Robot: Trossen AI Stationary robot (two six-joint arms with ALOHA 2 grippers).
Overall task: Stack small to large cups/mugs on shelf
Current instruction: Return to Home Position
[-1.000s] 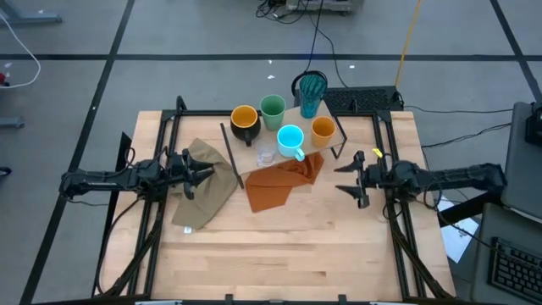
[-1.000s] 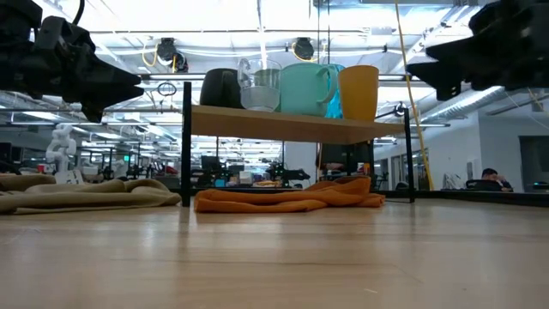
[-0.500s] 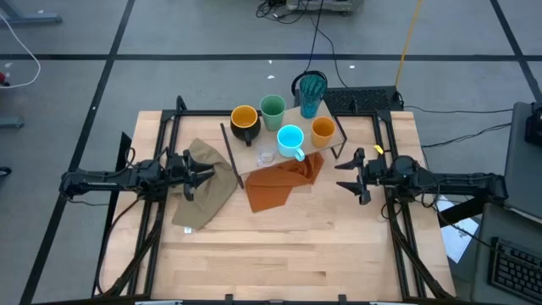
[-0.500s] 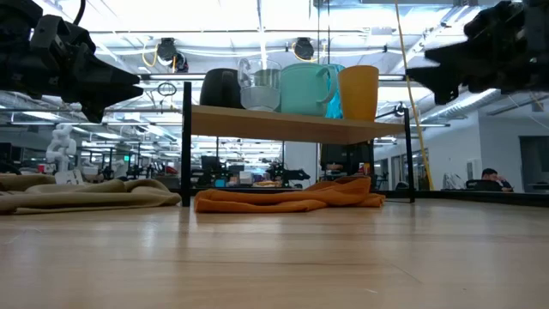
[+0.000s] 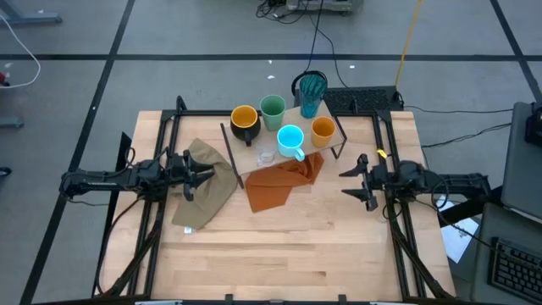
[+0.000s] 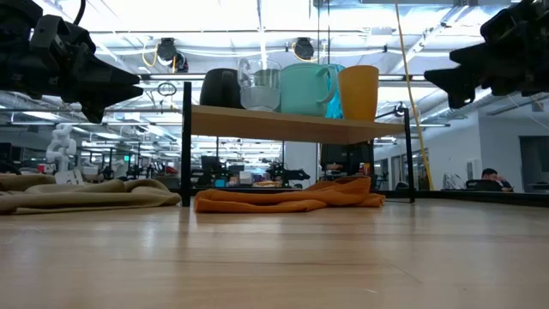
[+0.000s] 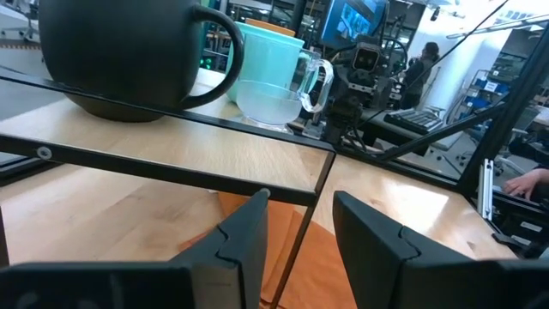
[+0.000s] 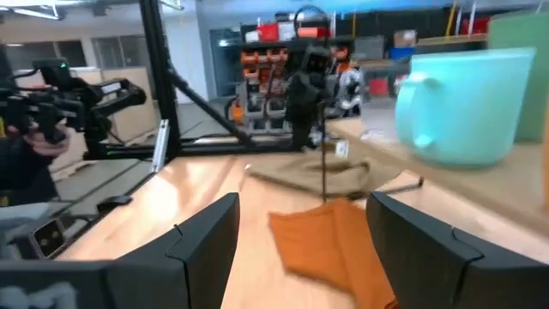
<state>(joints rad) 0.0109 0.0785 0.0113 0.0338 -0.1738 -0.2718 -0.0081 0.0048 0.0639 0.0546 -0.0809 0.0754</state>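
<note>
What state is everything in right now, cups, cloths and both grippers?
black mug: upright on shelf
green cup: upright
teal tumbler: upright
orange cup: upright
blue mug: upright
clear glass: upright
orange cloth: crumpled, partly under shelf
tan cloth: crumpled
left gripper: open, empty
right gripper: open, empty

Robotics laboratory in an open industrial hall. Two dark robot arms (image 5: 110, 180) are mounted at a wooden table (image 5: 279, 254) on a grey floor (image 5: 85, 34) with dark lines. Cables (image 5: 279, 8) lie at 12 o'clock, a keyboard (image 5: 512, 267) at 4 o'clock. Behind: ceiling strip lights (image 6: 257, 21), equipment racks (image 6: 111, 159), a seated person (image 6: 489, 176).
</note>
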